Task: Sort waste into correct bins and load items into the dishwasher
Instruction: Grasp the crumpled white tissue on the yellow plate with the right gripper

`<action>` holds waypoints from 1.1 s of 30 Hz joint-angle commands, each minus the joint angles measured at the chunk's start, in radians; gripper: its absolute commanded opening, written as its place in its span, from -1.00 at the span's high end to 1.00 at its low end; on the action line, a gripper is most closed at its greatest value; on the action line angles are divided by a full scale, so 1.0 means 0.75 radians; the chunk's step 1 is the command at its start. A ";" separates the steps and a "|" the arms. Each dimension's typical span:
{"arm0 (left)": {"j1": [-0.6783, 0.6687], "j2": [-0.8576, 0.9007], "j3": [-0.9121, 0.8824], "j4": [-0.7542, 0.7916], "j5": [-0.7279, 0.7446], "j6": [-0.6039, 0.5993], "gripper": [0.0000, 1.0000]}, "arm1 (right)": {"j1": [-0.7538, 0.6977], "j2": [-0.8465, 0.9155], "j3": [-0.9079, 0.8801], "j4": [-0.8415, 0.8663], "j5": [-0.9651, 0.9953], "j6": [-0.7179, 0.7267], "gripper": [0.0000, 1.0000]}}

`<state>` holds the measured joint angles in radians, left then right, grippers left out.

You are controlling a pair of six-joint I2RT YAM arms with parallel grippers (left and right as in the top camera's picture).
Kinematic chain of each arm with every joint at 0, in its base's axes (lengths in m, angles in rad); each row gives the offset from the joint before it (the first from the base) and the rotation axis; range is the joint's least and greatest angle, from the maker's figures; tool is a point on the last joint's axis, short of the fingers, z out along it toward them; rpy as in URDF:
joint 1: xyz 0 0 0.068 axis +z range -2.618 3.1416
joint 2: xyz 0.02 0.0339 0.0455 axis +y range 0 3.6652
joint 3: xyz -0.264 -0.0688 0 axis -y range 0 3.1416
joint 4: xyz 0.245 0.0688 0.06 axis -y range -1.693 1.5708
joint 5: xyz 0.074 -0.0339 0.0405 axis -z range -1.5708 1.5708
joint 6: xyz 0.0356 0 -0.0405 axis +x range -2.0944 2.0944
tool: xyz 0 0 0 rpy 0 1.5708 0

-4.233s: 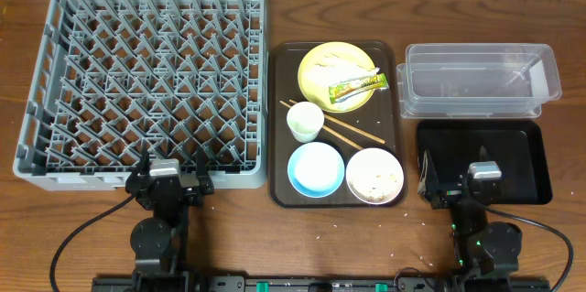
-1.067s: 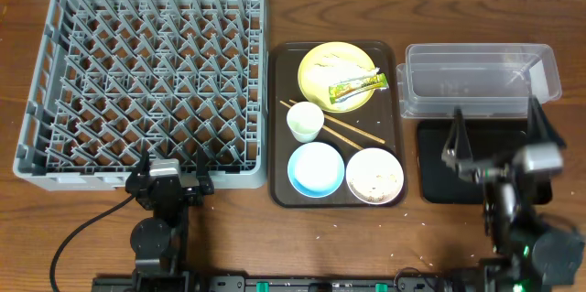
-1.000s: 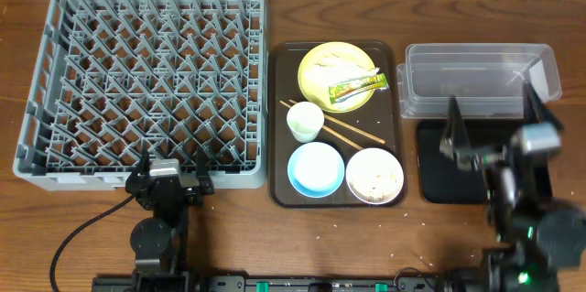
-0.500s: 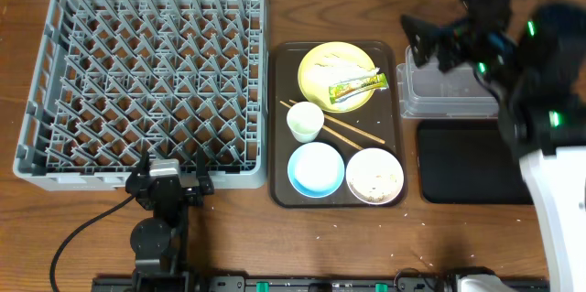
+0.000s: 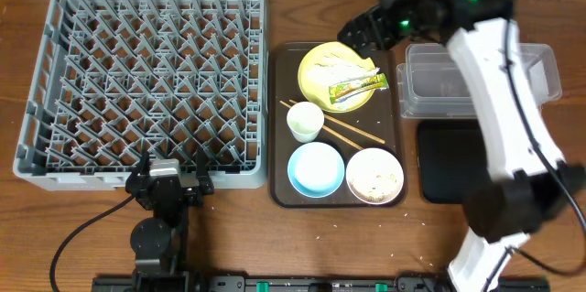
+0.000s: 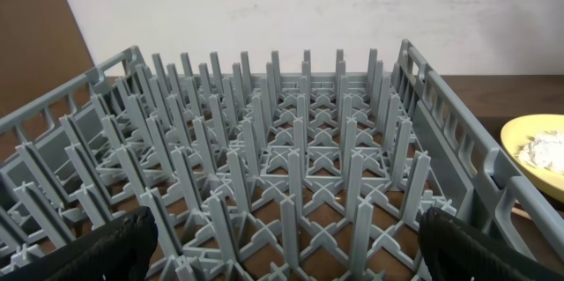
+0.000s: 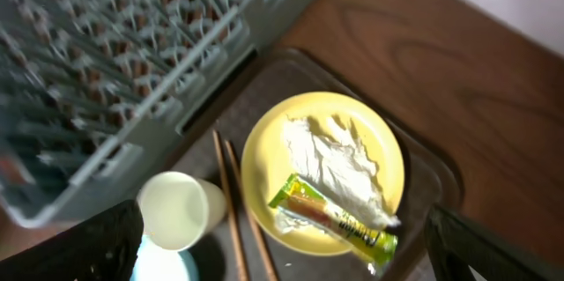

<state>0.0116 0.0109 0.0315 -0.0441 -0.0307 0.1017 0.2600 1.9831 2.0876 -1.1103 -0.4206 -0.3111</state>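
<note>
- Nothing done yet: the rack (image 5: 146, 72), left of frame, holds nothing; the clear bin (image 5: 427, 83) and black bin (image 5: 444, 159), at right, look empty.
- The wrapper (image 5: 357, 88) lies on the plate (image 5: 320, 65), upper middle.
- My right gripper (image 5: 364, 4) hangs wide open near it; my left gripper (image 5: 171, 166) is wide too, lower left.

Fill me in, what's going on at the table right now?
The right tool hangs open above the far side of the yellow plate, holding nothing; the green-and-yellow wrapper lies on that plate. The left tool rests open at the near edge of the dish rack, which is empty. The cup, blue bowl, white bowl and chopsticks sit on the brown tray; nothing is sorted or loaded yet.
</note>
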 commanded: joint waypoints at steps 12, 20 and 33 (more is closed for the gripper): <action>0.007 -0.008 -0.037 -0.034 -0.008 -0.007 -0.91 | 0.052 0.415 0.036 0.192 0.005 -0.175 -0.91; 0.007 -0.008 -0.037 -0.034 -0.008 -0.007 -0.91 | 0.139 0.560 0.036 0.205 0.283 -0.188 -0.72; 0.007 -0.008 -0.037 -0.034 -0.008 -0.007 -0.91 | 0.207 0.699 0.036 0.172 0.520 -0.200 -0.50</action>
<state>0.0116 0.0109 0.0315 -0.0441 -0.0311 0.1017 0.4072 2.4695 2.1056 -0.9722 -0.0860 -0.4541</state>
